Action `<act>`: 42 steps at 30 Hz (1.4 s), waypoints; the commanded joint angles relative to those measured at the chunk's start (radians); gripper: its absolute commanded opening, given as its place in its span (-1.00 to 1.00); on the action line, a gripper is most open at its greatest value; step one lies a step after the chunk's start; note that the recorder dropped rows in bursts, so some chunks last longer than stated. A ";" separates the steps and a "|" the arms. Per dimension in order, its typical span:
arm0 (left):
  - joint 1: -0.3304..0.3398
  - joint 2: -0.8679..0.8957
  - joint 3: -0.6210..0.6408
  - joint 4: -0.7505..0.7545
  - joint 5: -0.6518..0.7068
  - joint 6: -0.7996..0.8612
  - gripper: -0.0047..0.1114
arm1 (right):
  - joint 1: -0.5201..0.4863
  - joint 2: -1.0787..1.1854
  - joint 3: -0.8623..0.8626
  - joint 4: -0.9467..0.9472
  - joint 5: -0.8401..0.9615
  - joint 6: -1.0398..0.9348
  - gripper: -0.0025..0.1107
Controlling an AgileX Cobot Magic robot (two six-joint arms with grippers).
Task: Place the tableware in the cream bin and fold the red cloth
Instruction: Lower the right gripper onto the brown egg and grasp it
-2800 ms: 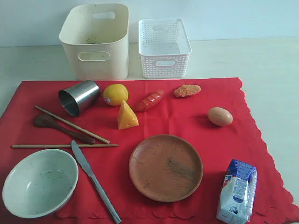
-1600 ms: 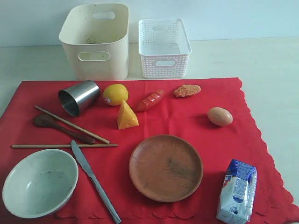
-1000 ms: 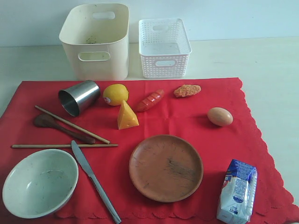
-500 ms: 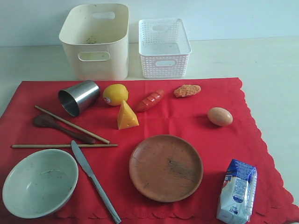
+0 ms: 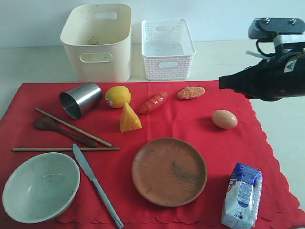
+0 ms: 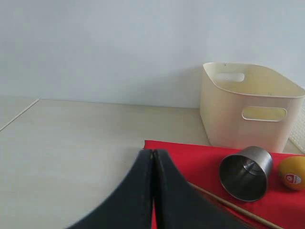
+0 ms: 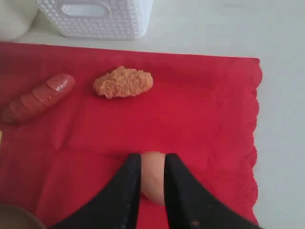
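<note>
The red cloth point(image 5: 190, 119) bears an egg point(image 7: 152, 177) — half hidden behind right fingers point(image 7: 127, 191).

no legible text, milk carton point(image 5: 241, 195) print too small, lemon point(image 5: 117, 96) sticker blurred

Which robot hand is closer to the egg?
Right. The right gripper hovers right by the egg; the left gripper sits far off at the red cloth's opposite edge, near the steel cup.

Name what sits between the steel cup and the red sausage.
A yellow lemon, on the red cloth between steel cup and sausage; the exterior view shows it.
</note>
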 commanded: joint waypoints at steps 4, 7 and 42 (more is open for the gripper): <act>0.002 -0.007 -0.001 -0.007 -0.006 0.003 -0.90 | 0.004 0.195 -0.096 -0.008 0.070 -0.055 -0.05; 0.002 -0.007 -0.001 -0.007 -0.006 0.003 -0.90 | 0.004 0.244 -0.109 -0.008 0.072 -0.096 0.04; 0.002 -0.007 -0.001 -0.007 -0.006 0.003 -0.90 | 0.004 0.237 -0.133 0.002 0.002 -0.209 -0.96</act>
